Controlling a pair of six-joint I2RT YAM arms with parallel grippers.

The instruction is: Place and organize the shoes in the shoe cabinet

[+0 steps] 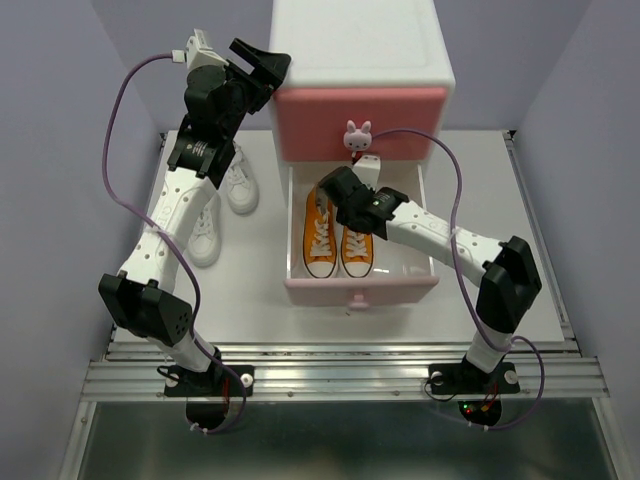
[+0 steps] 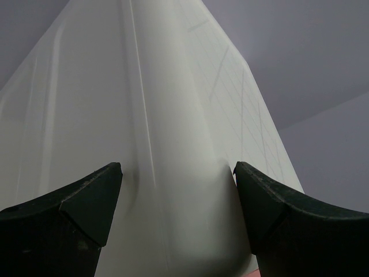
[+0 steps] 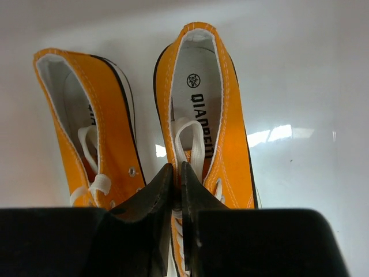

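Two orange shoes lie side by side in the open lower drawer [image 1: 300, 215] of the shoe cabinet [image 1: 360, 45], toes toward the pale pink front. My right gripper [image 1: 347, 197] [image 3: 177, 173] is shut on the inner canvas wall of the right orange shoe [image 1: 358, 250] [image 3: 230, 133], beside its white lace. The left orange shoe [image 1: 320, 235] [image 3: 109, 133] lies free. Two white shoes [image 1: 240, 180] [image 1: 205, 235] lie on the table left of the cabinet. My left gripper [image 1: 265, 65] [image 2: 177, 170] stands open, its fingers astride the cabinet's upper left corner [image 2: 173, 115].
The darker pink upper drawer [image 1: 360, 120] is closed, and its bunny knob [image 1: 357, 133] pokes out just above my right wrist. The open drawer's right half [image 1: 415, 255] holds only my right arm. Purple walls enclose the white table [image 1: 490, 200] on three sides.
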